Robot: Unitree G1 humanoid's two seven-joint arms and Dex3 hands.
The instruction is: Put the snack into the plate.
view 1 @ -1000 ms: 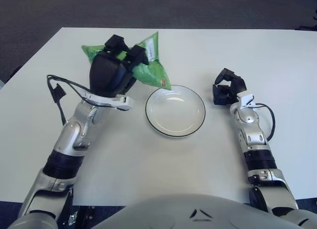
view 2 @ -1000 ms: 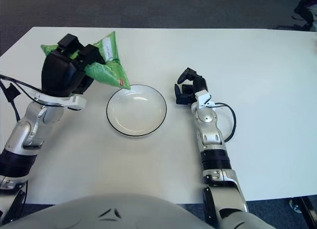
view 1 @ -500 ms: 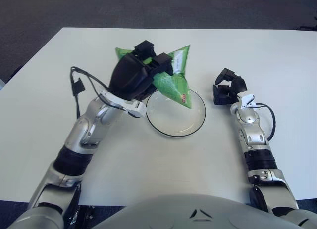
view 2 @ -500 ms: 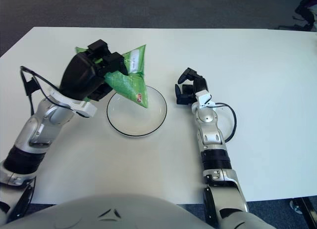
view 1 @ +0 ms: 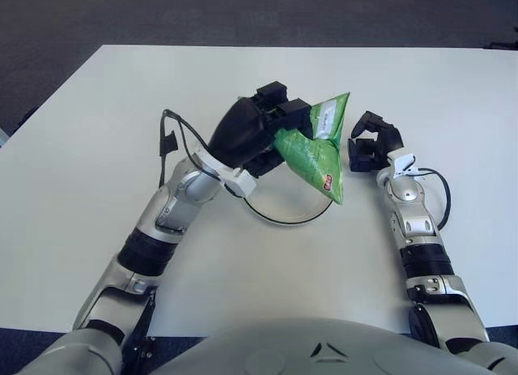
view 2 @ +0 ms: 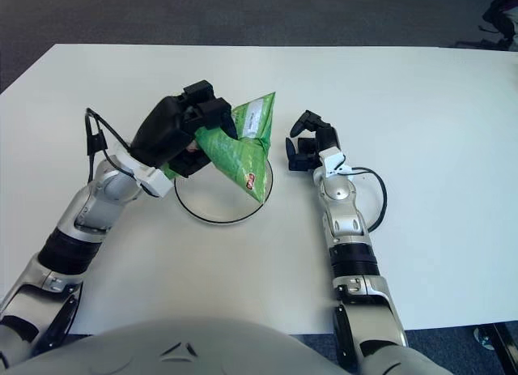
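Green and glossy, the snack bag (view 1: 314, 152) hung in the air over the white plate (view 1: 285, 216), clamped in the left hand (view 1: 255, 136), whose dark fingers (view 1: 279, 108) were curled around its upper left part. The bag's long axis ran on a slant: its wide sealed top, with a pale label, pointed up and toward the far right, while a narrow lower corner with a small red mark pointed down toward the plate's near right rim. That low corner showed over the rim, though whether it touched the plate could not be told. Most of the plate was covered by the hand and the bag, so only the near arc of its dark-edged rim showed. The left forearm reached from the near left across the white table (view 1: 97, 148) toward the middle, wrist bent so that the black back of the hand faced up, with a black cable (view 1: 167, 142) looping beside the wrist. The right hand (view 1: 371, 144) showed just right of the bag, apart from it, its fingers curled in and holding nothing, the forearm stretching straight back toward the robot's body with a thin cable (view 1: 437, 189) arcing at its side.
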